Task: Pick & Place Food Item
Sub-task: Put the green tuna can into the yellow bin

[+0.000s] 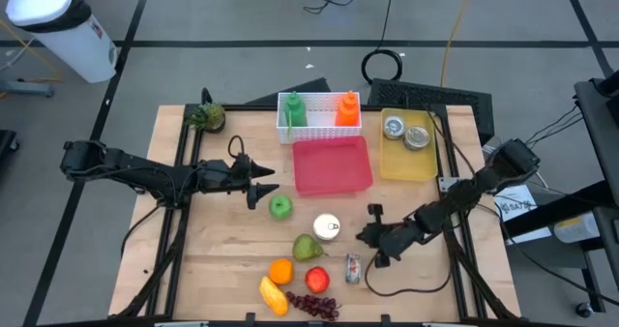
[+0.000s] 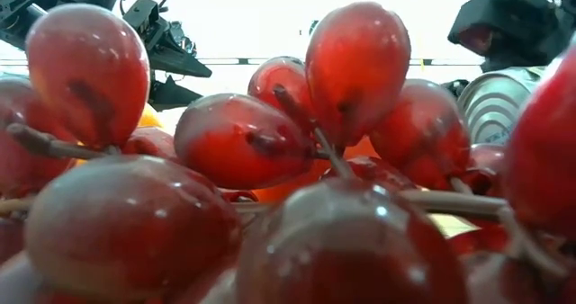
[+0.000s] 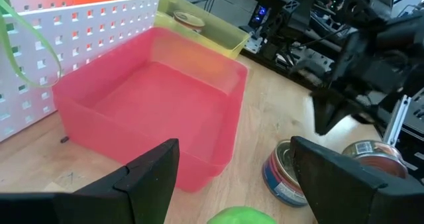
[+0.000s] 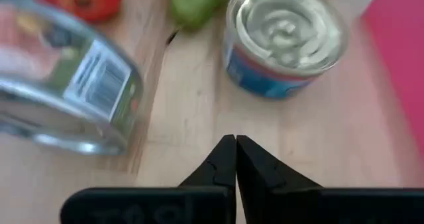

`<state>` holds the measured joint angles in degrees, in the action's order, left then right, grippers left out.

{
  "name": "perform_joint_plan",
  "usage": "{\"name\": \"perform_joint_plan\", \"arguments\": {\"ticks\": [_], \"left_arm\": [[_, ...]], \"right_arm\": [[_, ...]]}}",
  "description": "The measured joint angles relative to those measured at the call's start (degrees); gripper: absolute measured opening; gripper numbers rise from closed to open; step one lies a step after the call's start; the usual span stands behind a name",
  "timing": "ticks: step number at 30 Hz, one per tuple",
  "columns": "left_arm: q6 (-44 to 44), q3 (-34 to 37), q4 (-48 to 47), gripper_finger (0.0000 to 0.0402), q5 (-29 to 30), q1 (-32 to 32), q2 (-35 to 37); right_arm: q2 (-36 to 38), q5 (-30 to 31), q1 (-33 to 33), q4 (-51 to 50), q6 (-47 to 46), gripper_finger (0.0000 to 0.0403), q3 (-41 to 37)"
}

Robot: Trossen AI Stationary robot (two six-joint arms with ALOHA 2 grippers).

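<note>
Left pincer [image 1: 263, 189] half spread, empty, hovering just beside green apple [image 1: 280, 207] on tabletop [image 1: 222, 250], near red tray [image 1: 332, 165]. Best lowered straight, fingers either side of apple, then squeezed gently against rolling. Right pincer [image 1: 365, 235] pinched closed, moving near cans.

On the tabletop [image 1: 203, 259], an apple [image 1: 280, 207] is lying just near of the tray [image 1: 332, 165]. Right of it an upright can [image 1: 328, 227] is standing, with a pear [image 1: 308, 248] touching it and grapes [image 1: 313, 306] lying nearest.
</note>
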<state>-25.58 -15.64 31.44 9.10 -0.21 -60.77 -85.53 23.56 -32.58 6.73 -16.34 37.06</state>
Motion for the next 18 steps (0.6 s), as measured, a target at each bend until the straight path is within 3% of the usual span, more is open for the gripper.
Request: {"name": "perform_joint_plan", "arguments": {"ticks": [7,12,18], "left_arm": [[0.02,0.00,0.04,0.0301,0.00,0.00,0.00],[-0.07,0.00,0.11,0.0301,-0.02,0.00,0.00],[-0.11,0.00,0.09,0.0301,-0.02,0.00,0.00]], "right_arm": [[5.46,4.93,-0.02,0.78,-2.01,0.0030,0.02],[8.38,3.63,-0.40,4.96,3.19,0.0112,0.02],[8.34,-5.93,-1.83,12.43,13.80,0.0227,0.04]]}}
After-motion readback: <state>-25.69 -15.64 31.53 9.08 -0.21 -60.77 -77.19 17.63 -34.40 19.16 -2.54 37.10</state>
